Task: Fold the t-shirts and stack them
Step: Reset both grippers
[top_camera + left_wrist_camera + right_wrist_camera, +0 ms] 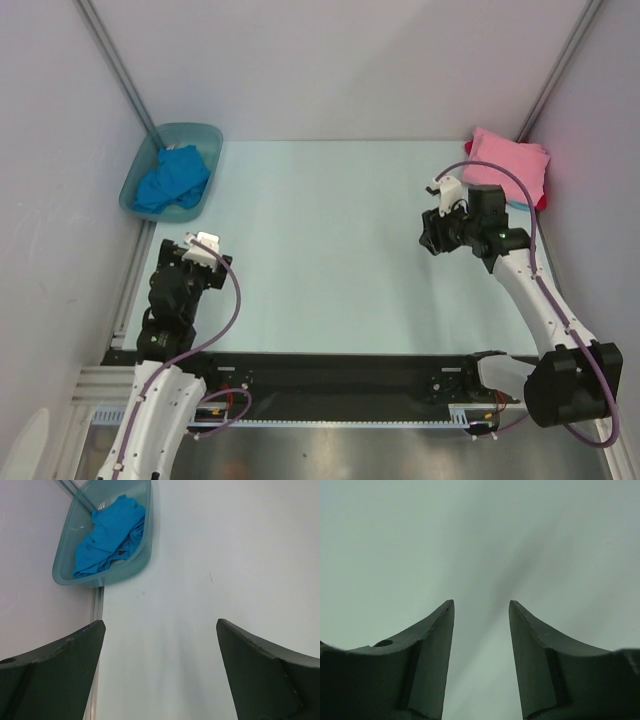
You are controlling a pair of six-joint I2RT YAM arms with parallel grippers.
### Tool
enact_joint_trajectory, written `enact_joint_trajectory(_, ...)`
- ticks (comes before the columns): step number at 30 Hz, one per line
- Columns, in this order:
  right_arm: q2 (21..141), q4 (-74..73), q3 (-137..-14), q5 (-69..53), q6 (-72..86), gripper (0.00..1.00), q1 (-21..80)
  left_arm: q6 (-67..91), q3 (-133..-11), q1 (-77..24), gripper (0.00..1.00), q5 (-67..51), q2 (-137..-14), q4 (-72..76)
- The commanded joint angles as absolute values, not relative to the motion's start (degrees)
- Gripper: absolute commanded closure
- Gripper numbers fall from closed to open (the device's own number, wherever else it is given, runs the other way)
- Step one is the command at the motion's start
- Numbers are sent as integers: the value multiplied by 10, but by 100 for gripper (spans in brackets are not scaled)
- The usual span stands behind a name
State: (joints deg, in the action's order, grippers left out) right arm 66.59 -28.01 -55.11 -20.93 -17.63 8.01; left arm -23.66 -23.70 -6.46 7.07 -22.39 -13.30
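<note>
At the far left corner of the pale mint-green table (330,260) a translucent blue-green plastic tub (128,190) sits against the left wall, and a crumpled royal blue cloth t-shirt (172,182) lies bunched inside it; the left wrist view shows the same shirt heaped against the tub's far wall, its folds loose and unflattened. Nearer the front edge on that side, the left gripper (160,622) hangs over bare table with its dark fingers (60,665) spread as wide as they go, nothing between them, aimed toward the tub but well apart from it. Right of the middle, the right gripper (481,601) is held above bare table with its jaws partly apart and gripping nothing. Behind it, in the far right corner, a folded pink cloth t-shirt (505,165) lies on top of a stack, with a thin edge of turquoise cloth (516,205) and a sliver of red cloth (543,198) showing beneath it; the right gripper is near this stack but not touching it.
</note>
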Motion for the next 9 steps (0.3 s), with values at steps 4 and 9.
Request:
enact_joint_trajectory(4,644,-257,-571,-205,-178,49,75,-222,-250,-63,0,36,-221,-130)
enact_joint_trajectory(9,649,-250,-575,-199,-186,47,84,-230,-242,-63,0,17,-199,-131)
